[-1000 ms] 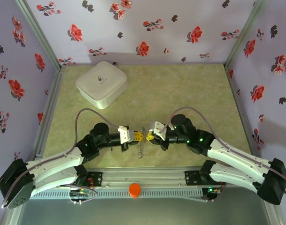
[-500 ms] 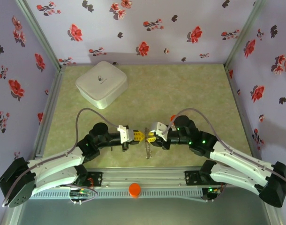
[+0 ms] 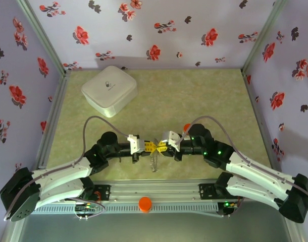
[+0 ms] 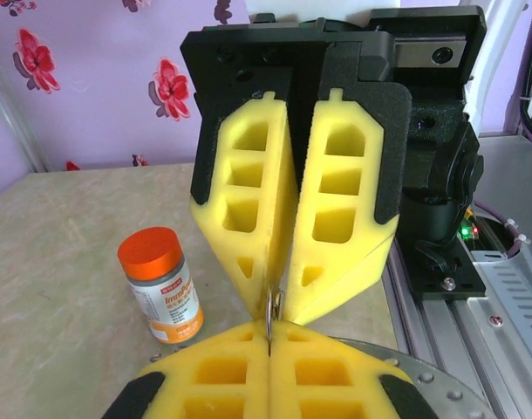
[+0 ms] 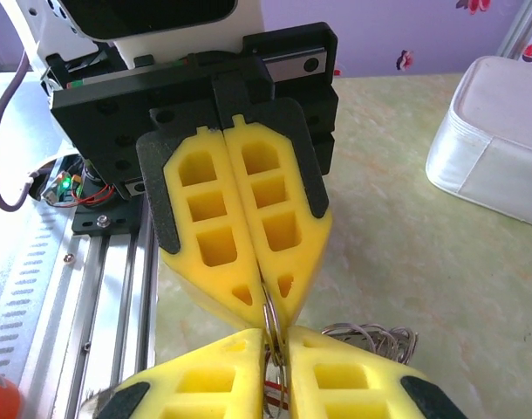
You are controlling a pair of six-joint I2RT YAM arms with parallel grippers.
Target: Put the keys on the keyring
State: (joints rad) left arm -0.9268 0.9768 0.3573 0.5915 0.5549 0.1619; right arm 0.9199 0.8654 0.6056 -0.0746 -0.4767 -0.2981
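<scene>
One white box [image 3: 109, 91] sits upper left, and one orange-capped bottle [image 4: 161, 292] stands on the table [image 3: 194, 96]. At lower centre, the left gripper [image 3: 150, 146] pinches one keyring and the right gripper [image 3: 162, 147] is closing on it [image 5: 269, 319]; the keys [image 3: 154, 162] dangle beneath, too small to count. The table is mottled green, enclosed by lilac floral walls [image 3: 169, 30].

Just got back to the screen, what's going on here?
Both arms meet tip to tip near the front edge of the table. The left gripper pinches and the right gripper is closing on the same thin metal ring, edge-on between them. Whether a key is on it, I can't tell. The pill bottle and white box sit untouched.
</scene>
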